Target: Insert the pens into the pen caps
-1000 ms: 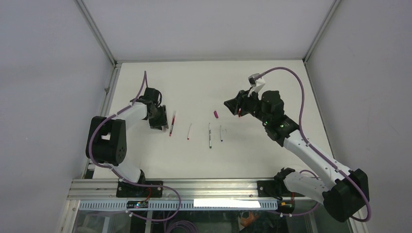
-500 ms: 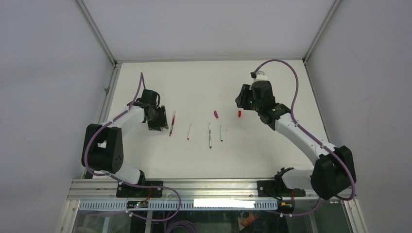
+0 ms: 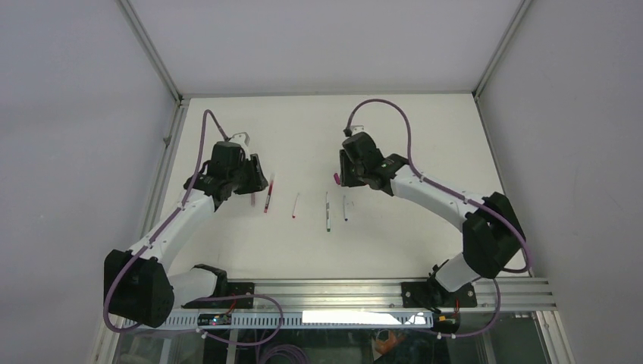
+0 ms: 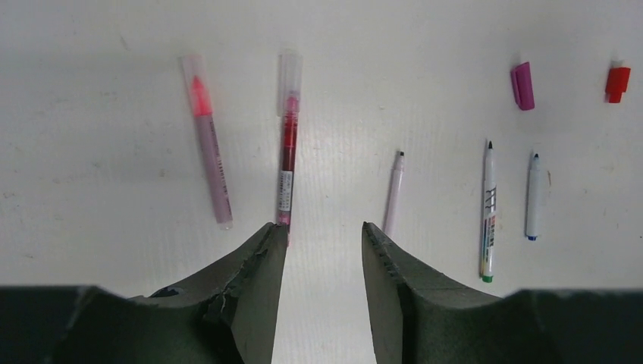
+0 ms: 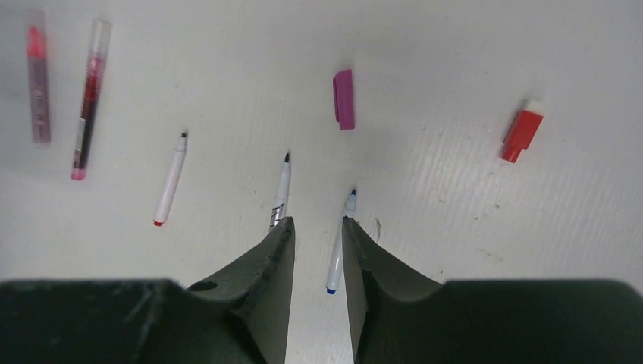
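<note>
Pen [image 4: 285,155], dark red, beyond spread left gripper [image 4: 323,227] | magenta cap [image 5: 343,99] beyond spread right gripper [image 5: 317,224]

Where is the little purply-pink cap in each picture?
Top external: the short magenta plastic cap lies near the middle of the picture.
Left wrist: the cap is in the upper right.
Right wrist: the cap is top centre.
Shared landmark: the thin white pen with a blue end lies just below the cap in all three views, tip toward it.
</note>
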Motion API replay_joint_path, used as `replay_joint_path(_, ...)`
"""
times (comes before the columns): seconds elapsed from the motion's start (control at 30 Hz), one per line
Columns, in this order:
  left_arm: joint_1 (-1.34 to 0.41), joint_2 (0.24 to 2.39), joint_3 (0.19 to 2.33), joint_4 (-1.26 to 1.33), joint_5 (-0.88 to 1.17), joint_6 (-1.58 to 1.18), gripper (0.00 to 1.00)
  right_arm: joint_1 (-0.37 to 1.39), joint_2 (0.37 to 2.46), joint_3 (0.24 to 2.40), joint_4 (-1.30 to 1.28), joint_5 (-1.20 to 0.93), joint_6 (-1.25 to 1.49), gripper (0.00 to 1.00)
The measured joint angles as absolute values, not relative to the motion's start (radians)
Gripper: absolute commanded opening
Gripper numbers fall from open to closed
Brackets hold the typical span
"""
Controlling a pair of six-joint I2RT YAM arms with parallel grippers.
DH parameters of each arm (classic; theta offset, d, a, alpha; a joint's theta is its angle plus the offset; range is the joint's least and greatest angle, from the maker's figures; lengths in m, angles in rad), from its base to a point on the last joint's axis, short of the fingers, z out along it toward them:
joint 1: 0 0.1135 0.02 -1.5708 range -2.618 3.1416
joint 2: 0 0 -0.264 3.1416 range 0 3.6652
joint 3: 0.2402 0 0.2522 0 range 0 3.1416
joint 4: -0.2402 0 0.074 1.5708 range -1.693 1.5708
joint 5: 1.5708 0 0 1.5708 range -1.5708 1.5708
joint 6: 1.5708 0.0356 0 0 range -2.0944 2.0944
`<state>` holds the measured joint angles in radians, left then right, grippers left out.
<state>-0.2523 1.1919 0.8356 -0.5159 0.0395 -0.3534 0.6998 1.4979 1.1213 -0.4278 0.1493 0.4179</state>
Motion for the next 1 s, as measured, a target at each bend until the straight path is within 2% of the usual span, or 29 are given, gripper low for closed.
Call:
replay_joint_path(0.37, -0.309, 1.162, 0.802, -0.473, 0.045, -0.356, 0.41, 0.788, 1.737, 1.146, -0.575, 0.267, 0.506, 0.31)
replay_joint_path(1.0, -0.322, 1.080, 0.770, -0.440, 0.089, -0.360, 0.42, 0.828, 1.843, 1.221, -0.588, 0.302, 0.539, 0.31)
